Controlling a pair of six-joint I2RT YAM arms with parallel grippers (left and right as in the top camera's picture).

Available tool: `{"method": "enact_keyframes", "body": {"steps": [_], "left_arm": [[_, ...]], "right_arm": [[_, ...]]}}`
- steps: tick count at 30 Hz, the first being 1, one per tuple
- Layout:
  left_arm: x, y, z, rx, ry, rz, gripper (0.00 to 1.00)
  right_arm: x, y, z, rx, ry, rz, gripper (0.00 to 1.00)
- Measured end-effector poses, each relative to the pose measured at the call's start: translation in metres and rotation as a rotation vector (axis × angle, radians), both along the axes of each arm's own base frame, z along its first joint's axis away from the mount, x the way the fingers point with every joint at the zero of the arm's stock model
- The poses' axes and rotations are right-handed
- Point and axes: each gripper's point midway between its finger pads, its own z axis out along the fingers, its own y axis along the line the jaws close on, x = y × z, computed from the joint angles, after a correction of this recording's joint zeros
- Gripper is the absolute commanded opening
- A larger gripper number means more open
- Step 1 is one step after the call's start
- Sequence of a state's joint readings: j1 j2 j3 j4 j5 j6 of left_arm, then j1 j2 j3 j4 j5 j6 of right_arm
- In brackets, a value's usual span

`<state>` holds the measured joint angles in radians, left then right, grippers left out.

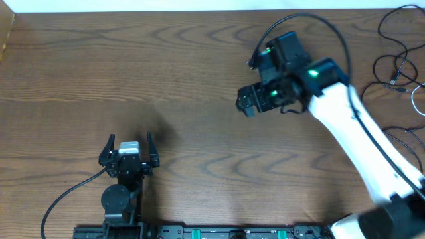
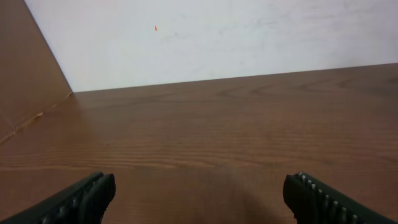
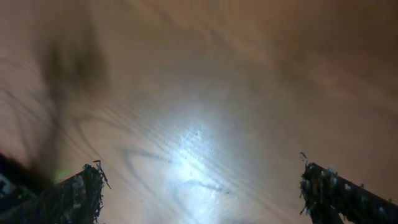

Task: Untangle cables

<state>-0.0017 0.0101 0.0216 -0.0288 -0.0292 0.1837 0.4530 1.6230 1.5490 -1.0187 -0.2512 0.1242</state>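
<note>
The cables lie in loose loops at the table's far right edge in the overhead view: a thin black cable [image 1: 398,41] and a pale white cable [image 1: 416,98], partly cut off by the frame. My right gripper [image 1: 255,83] is open over bare wood, well left of them. In its wrist view the right gripper [image 3: 200,171] has nothing between its fingers. My left gripper [image 1: 129,138] sits open near the front left, far from the cables. Its wrist view shows the left gripper [image 2: 200,183] with only table between the fingers. Neither wrist view shows a cable.
The white right arm [image 1: 358,126] runs from the front right corner towards the middle. Its thick black arm cable [image 1: 312,18] arcs above it. A white wall [image 2: 217,37] stands behind the wooden table [image 1: 166,73]. The left arm's own cable [image 1: 66,196] curls at the front left.
</note>
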Motion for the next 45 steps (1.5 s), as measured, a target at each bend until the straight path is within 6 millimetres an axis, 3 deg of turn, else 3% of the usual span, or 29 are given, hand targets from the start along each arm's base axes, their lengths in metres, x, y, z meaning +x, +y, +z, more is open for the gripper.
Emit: {"method": "enact_keyframes", "body": {"steps": [3,7,12,20,27,35,39,45], "left_arm": [[0.0,0.0,0.0,0.0,0.0,0.0,0.91],[0.0,0.0,0.0,0.0,-0.001,0.001,0.91],[0.0,0.001,0.0,0.0,0.0,0.003,0.91],[0.0,0.001,0.001,0.0,0.0,0.004,0.91],[0.0,0.001,0.0,0.0,0.0,0.004,0.91],[0.0,0.001,0.0,0.0,0.0,0.004,0.91],[0.0,0.001,0.0,0.0,0.001,0.004,0.91],[0.0,0.001,0.0,0.0,0.001,0.004,0.91]], "right_arm": [[0.006,-0.003,0.048,0.055,-0.193,-0.007,0.99],[0.006,-0.009,0.091,0.122,-0.411,-0.012,0.99],[-0.001,-0.016,0.11,0.204,-0.668,-0.011,0.99],[-0.024,-0.047,0.085,0.312,-0.979,-0.061,0.99],[-0.05,-0.094,0.054,0.338,-1.147,-0.172,0.99],[-0.075,-0.125,0.011,0.325,-1.195,-0.257,0.99],[-0.076,-0.139,-0.022,0.275,-1.093,-0.31,0.99],[-0.081,-0.159,-0.044,0.218,-1.012,-0.385,0.99]]}}
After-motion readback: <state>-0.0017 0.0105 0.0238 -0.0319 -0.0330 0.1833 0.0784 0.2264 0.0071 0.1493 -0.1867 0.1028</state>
